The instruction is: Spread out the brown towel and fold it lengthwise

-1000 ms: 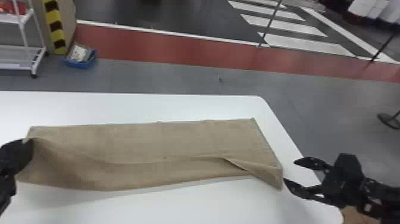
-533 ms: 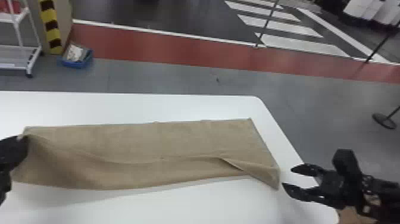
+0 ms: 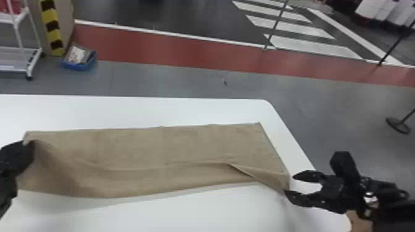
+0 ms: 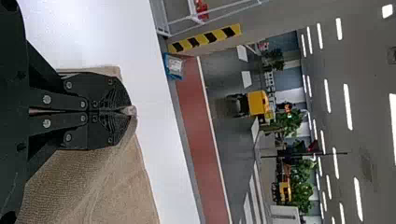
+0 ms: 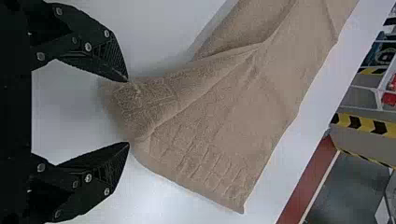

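At the brown towel's (image 3: 191,145) left end, the left tool (image 3: 28,147) is clenched on a pinch of the cloth, near the far corner. In the left wrist view, the left tool (image 4: 128,111) has its two fingers pressed together, with a small bit of towel showing at the tips. Just off the towel's right end, near its near corner, the right tool (image 3: 289,184) is released, its fingers well spread. The right wrist view has that corner close by the tips of the right tool (image 5: 127,112); whether they touch I cannot tell.

Between the two tools, the towel lies on the white bench (image 3: 154,111) as a long strip running left to right. Its far part is mostly flat; along the near part runs a soft, wavy ridge, bulging at the left end, and a sharper slanting crease leads to the near right corner.

Beyond the towel, across the floor, runs a red band (image 3: 185,49). Past the towel's left end are a blue bin (image 3: 78,66), a yellow-and-black striped strip (image 3: 52,27) and a white rack (image 3: 18,34). Out past its right end stands a round black base (image 3: 397,125).
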Available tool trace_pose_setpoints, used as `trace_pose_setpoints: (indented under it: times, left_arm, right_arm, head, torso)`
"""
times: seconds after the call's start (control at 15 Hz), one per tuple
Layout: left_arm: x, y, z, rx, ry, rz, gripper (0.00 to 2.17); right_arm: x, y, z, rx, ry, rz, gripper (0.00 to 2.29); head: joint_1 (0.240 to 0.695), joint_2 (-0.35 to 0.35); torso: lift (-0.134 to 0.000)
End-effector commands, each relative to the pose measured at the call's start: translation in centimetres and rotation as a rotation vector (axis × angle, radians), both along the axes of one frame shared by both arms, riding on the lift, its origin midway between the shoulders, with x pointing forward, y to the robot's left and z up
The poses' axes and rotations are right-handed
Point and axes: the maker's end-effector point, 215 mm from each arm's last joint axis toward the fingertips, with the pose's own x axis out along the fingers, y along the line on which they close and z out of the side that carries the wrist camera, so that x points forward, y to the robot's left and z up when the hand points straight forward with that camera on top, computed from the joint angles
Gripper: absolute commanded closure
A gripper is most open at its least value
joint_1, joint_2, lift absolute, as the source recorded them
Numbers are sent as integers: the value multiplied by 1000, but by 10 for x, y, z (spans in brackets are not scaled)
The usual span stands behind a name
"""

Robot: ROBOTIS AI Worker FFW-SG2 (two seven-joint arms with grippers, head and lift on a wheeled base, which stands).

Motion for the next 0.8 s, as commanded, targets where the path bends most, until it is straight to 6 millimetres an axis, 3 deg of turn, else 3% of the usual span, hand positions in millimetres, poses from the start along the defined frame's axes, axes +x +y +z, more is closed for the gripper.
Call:
trace_pose_setpoints:
  times: [0.0,0.27,0.4,0.73]
  left_arm:
    - [-2,1,-2,2,5,0,1548]
    - [-2,4,0,4,2,3,1548]
    - [-2,3,0,3,2,3,1548]
    - [-1,4,3,3,-5,5,1548]
  right_arm:
    - [4,8,-9,0,36,-10,505]
    - [2,7,-12,2,54,-19,532]
    - [2,3,-10,6,55,-32,866]
    - [0,1,4,27,34,-32,886]
  head:
    - [695,-325]
    - [695,-310]
    - [695,-309]
    - [695,-319]
  torso:
    - [-124]
    - [-124]
    - [-124]
    - [-124]
